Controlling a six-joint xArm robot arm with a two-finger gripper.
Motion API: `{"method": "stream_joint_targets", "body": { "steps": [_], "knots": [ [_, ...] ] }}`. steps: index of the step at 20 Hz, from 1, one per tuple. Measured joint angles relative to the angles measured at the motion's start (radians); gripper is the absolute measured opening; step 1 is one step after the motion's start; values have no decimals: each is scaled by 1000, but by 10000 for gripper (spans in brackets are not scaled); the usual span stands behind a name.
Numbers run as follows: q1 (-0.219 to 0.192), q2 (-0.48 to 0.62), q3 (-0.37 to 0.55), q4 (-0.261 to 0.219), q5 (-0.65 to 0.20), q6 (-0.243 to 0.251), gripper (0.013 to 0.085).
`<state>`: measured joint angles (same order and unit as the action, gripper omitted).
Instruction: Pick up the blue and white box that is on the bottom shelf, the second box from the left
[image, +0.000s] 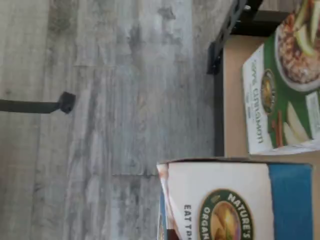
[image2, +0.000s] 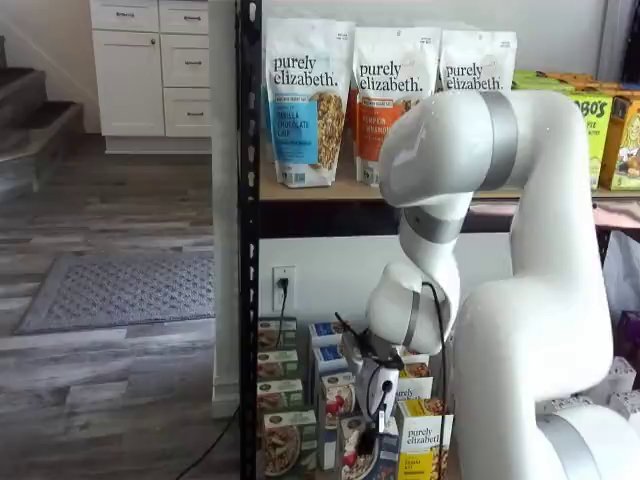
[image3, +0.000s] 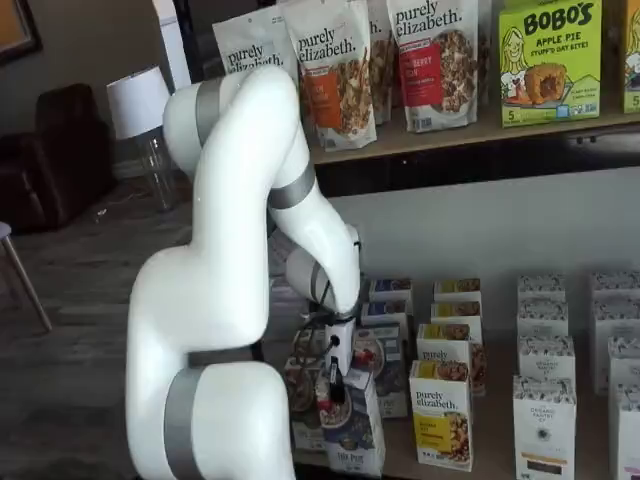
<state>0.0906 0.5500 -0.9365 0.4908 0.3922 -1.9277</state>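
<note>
The blue and white box (image: 235, 200) fills the near part of the wrist view, with a green and gold round logo on its white face. In both shelf views it is the front box of a row on the bottom shelf (image2: 352, 462) (image3: 355, 435). My gripper (image2: 367, 437) (image3: 335, 388) hangs at the box's top front edge, its white body just above. Only dark fingers (image3: 334, 380) seen side-on show, with no plain gap. I cannot tell whether they are closed on the box.
A green box (image: 285, 85) stands beside the target on the tan shelf board (image: 235, 100). A black shelf post (image2: 248, 250) rises on the left. More boxes stand behind and to the right (image3: 442, 410). Grey wood floor (image: 110, 120) lies in front of the shelf.
</note>
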Motion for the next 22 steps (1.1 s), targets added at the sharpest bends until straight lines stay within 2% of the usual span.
{"method": "stream_joint_targets", "body": {
  "steps": [3,9,13,17,22],
  "knots": [
    [8,-67,58,-71,17,74,450],
    [21,-181,159,-145,30,158,450],
    [27,-252,216,-213,43,227,450],
    [26,-330,265,-298,86,307,450],
    [26,-472,339,-360,162,368,450]
  ]
}}
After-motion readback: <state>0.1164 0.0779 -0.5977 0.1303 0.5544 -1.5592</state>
